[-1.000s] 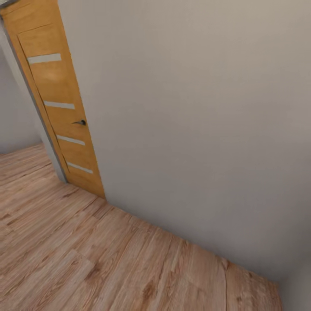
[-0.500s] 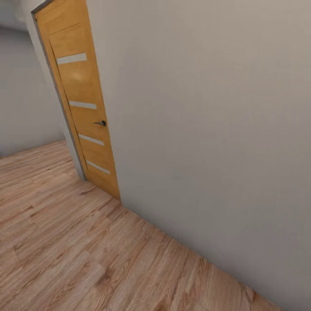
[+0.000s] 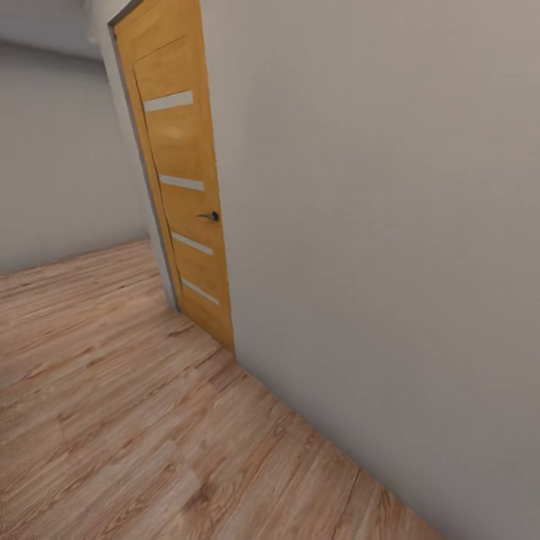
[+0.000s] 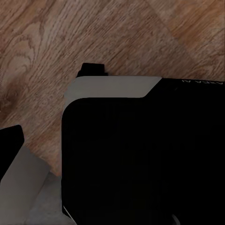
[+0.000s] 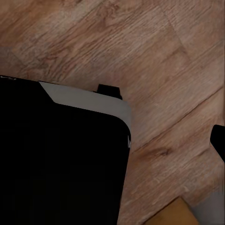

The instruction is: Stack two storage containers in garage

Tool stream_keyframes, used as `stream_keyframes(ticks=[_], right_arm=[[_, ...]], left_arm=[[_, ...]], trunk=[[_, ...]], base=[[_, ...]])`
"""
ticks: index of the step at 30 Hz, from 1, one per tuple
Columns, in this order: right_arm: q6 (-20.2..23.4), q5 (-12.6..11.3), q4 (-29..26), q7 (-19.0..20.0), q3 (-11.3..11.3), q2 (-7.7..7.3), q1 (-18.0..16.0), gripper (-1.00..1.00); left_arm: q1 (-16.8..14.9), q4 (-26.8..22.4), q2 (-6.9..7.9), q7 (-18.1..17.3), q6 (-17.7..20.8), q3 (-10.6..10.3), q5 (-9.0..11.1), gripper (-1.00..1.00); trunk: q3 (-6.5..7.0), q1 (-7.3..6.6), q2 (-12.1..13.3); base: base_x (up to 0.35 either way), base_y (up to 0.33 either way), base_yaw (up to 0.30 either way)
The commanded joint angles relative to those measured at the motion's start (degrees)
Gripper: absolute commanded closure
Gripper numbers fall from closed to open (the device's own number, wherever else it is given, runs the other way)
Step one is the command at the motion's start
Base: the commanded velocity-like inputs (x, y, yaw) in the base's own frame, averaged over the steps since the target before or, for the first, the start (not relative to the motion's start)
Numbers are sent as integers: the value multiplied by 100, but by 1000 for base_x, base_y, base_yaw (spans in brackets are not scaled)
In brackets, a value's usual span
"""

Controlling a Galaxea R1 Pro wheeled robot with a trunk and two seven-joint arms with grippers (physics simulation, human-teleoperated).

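**Robot in a hallway, no boxes around**

Head view: a honey-wood door [image 3: 184, 187] with four frosted strips and a small dark handle [image 3: 212, 216] is set in a plain grey-white wall [image 3: 375, 225], over a light wood-plank floor [image 3: 112, 420]. No orange-red storage containers here.

Left wrist view: a black and grey robot body [image 4: 140, 154] sits over the plank floor. Can't tell if the left pincer is apart or together.

Right wrist view: same deal, dark body panel [image 5: 61, 159] above the planks. Can't tell the right pincer's state either.

Wood-plank floor [image 3: 112, 420], grey wall [image 3: 390, 225], door [image 3: 184, 187] (shut)
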Motion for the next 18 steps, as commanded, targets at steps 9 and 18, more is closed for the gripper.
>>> stream_keyframes(ticks=[9, 18], right_arm=[[-25, -49, 10, -10, 48, 3, -4, -100], [-26, -48, 10, -10, 48, 3, -4, -100]], left_arm=[[-4, -2, -2, 17, 20, -2, 41, -100], [-4, -2, -1, 20, 20, -2, 44, -100]], trunk=[[-6, 3, -3], [-6, 3, -3]], base=[[297, 0, 274], [215, 0, 274]])
